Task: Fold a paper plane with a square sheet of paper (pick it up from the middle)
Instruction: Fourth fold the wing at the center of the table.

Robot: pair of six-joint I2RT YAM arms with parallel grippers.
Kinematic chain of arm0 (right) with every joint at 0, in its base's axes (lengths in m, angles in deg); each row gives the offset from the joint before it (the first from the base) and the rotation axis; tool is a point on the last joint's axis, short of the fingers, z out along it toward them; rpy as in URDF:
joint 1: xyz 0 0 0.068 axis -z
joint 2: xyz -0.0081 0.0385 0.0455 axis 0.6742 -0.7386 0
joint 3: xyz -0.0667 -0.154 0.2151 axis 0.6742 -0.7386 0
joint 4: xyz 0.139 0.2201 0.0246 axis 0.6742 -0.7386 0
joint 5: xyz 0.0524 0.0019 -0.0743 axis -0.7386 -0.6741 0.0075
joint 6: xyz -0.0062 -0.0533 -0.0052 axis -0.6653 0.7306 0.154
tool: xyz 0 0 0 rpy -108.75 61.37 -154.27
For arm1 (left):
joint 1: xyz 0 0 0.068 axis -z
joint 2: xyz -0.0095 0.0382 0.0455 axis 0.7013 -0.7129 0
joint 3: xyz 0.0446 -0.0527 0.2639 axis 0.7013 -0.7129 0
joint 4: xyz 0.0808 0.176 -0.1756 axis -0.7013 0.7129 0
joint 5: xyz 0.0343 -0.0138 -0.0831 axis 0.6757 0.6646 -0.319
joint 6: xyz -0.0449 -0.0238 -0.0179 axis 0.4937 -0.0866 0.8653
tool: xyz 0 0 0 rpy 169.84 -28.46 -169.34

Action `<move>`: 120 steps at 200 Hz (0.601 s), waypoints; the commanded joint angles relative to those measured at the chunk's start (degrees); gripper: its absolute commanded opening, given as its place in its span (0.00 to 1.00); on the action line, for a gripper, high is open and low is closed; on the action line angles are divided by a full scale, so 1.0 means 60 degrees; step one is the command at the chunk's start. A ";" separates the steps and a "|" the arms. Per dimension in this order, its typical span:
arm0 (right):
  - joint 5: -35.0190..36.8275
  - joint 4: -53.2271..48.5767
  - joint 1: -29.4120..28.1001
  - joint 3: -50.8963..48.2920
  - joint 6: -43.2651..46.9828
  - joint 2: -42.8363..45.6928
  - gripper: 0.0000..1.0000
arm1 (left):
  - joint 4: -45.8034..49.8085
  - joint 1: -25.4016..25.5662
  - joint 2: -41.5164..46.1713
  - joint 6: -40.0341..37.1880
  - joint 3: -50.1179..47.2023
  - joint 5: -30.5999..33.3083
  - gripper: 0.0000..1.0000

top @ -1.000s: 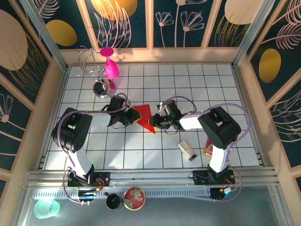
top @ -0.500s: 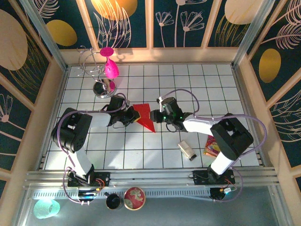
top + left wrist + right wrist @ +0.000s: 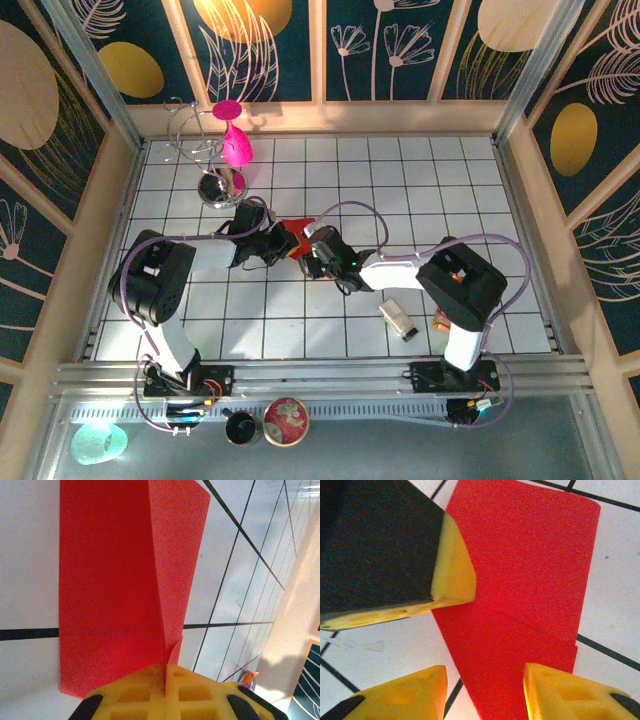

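Observation:
The red sheet of paper (image 3: 110,580) is folded into a long paper plane shape and lies on the white tiles, with one flap angled up along a middle crease. My left gripper (image 3: 164,672) is shut on that crease at the paper's near end. In the top view the left gripper (image 3: 276,243) sits left of the paper (image 3: 297,230). My right gripper (image 3: 315,256) is over the paper's other part. In the right wrist view the right gripper (image 3: 485,690) stands open, its yellow fingertips (image 3: 420,690) straddling the paper (image 3: 530,580). The left gripper's finger (image 3: 395,545) is at the upper left.
A magenta goblet (image 3: 234,140) and a wire stand with a chrome ball (image 3: 215,187) stand at the back left. A small silvery box (image 3: 398,318) and a snack packet (image 3: 443,322) lie near the right arm's base. Wooden walls (image 3: 520,200) enclose the tiled floor.
My right gripper has moved left over the paper and opened its jaws. The left gripper has closed on the paper in the same place.

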 commanded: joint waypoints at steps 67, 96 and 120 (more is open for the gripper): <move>0.0763 -0.0313 -0.0128 0.0250 0.0284 -0.0422 0.40 | -0.0113 0.0041 0.0081 0.0244 0.0273 0.0034 0.02; 0.0698 -0.0290 -0.0126 0.0256 0.0354 -0.0466 0.35 | -0.0094 0.0041 0.0070 0.0244 0.0259 0.0016 0.02; 0.0727 -0.0308 -0.0122 0.0259 0.0357 -0.0505 0.33 | -0.0066 0.0041 0.0091 0.0223 0.0273 0.0005 0.02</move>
